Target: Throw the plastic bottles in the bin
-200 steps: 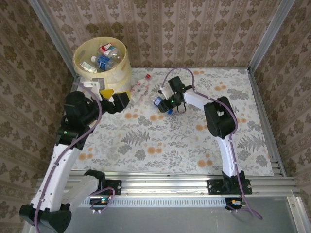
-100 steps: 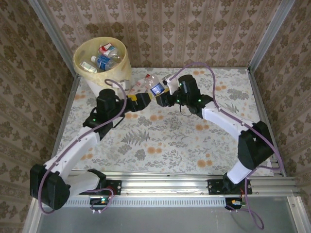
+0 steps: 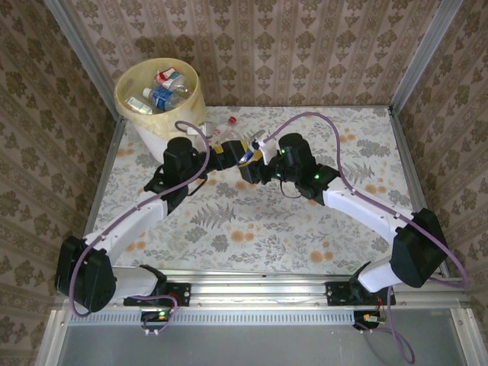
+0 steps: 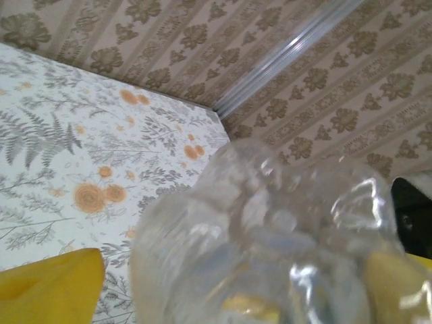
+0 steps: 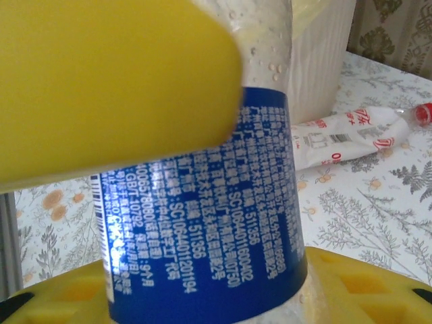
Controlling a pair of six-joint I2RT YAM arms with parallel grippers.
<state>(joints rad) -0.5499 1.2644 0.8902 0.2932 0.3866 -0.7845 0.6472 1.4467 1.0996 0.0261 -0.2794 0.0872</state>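
Right gripper (image 3: 245, 157) clamps the blue-labelled bottle (image 5: 202, 202); its wrist view shows the label's print.

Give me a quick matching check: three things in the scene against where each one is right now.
Things:
1. blue-label bottle
2. red-cap bottle
3. bin

Places:
A. standing at the far left corner
B. lying on the table beside the bin
C. clamped in the right gripper

Pairs: 1-C, 2-B, 3-A
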